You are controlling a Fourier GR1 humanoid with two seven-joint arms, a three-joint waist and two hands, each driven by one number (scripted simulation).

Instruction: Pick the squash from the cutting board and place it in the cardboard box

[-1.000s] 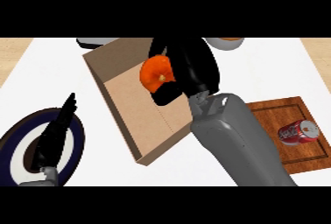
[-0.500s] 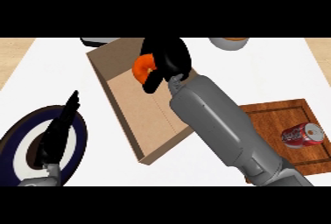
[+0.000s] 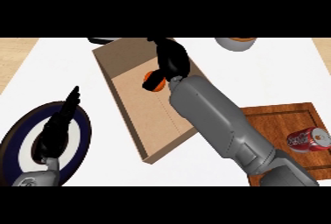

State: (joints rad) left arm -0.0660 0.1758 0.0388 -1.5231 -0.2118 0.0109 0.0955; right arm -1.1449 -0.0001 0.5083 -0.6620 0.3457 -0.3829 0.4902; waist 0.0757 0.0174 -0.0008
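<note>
The right robot hand (image 3: 172, 61) is open above the orange squash (image 3: 154, 81) in the far part of the box (image 3: 139, 111). The left robot hand (image 3: 57, 131) rests open, fingers straight, over the plate (image 3: 79, 144) at near left.

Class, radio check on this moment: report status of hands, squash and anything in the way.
Right hand open above squash, over the cardboard box. Left hand open, resting over the plate. Path unobstructed.

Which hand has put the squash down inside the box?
The right hand: it is open above the squash in the cardboard box. The left hand rests open over the plate.
</note>
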